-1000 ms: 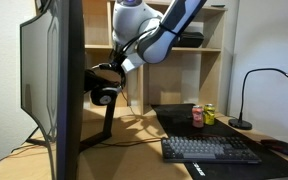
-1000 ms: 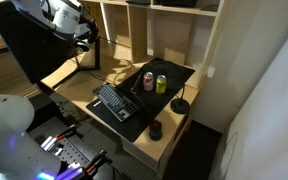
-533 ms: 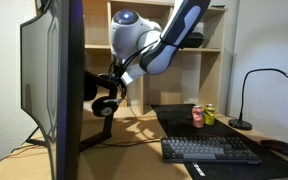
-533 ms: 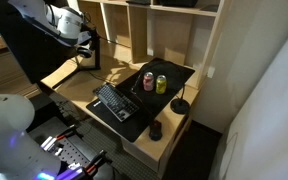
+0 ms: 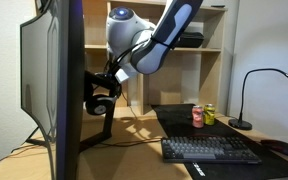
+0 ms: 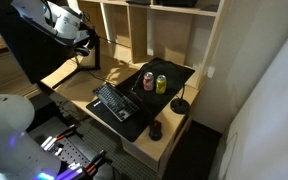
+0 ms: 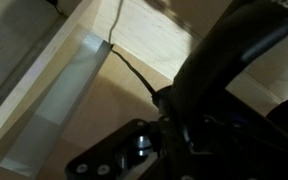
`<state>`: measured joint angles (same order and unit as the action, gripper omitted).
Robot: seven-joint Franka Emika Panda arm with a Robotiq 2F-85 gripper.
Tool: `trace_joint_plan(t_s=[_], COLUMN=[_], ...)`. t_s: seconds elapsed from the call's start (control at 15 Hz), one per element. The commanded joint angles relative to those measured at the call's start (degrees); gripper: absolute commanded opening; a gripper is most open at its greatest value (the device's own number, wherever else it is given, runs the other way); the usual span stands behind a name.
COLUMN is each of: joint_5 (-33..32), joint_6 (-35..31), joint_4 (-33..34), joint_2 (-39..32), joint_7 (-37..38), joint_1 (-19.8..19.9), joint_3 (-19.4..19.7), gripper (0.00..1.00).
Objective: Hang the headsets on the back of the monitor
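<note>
The monitor (image 5: 68,60) stands at the left, seen edge-on, with its black support arm (image 5: 106,128) behind it; it is the dark slab at the top left in an exterior view (image 6: 24,50). The black headsets (image 5: 98,97) hang close against the monitor's back, just above the support arm. My gripper (image 5: 113,73) is right beside them and looks shut on the headband. It also shows in an exterior view (image 6: 85,40). The wrist view shows only dark blurred headset parts (image 7: 234,70) over the wooden desk (image 7: 74,110).
A black keyboard (image 5: 209,150), a red can (image 5: 197,116), a yellow-green can (image 5: 209,115), a mouse (image 5: 281,147) and a black gooseneck lamp (image 5: 262,78) sit on the desk. Wooden shelves (image 5: 214,70) stand behind. Cables run under the monitor.
My gripper has lowered the headsets a little. The headsets now sit against the rear of the screen.
</note>
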<state>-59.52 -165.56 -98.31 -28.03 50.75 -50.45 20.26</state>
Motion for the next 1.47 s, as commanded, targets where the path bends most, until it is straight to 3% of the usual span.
trace_joint_plan(t_s=[0.0, 0.4, 0.47, 0.6, 0.8, 1.07, 1.13, 1.2, 1.33, 1.4], joint_5=[2.1, 3.7, 4.5, 6.3, 10.5, 20.8, 24.2, 26.1, 32.5, 36.0], joint_6=[0.4, 1.5, 2.3, 3.6, 6.9, 15.0, 16.7, 19.8, 25.6, 27.8], joint_4=[5.7, 11.2, 11.8, 12.5, 13.9, 17.0, 17.5, 18.7, 18.2, 16.3], joint_2=[-2.9, -5.9, -6.0, -5.6, -5.0, -3.2, -2.6, -2.2, -0.9, 0.1], joint_7=[-5.3, -14.0, -14.8, -17.5, -21.0, -25.3, -26.6, -27.9, -31.2, -32.9], joint_1=[1.0, 1.7, 1.7, 2.4, 3.4, 5.9, 6.8, 9.7, 12.1, 11.6], joint_3=[-1.9, -2.6, -2.7, -3.4, -4.1, -6.2, -7.2, -11.0, -15.0, -14.7], gripper=[0.04, 0.04, 0.41, 0.47, 0.70, 0.98, 0.99, 1.00, 1.00, 1.00])
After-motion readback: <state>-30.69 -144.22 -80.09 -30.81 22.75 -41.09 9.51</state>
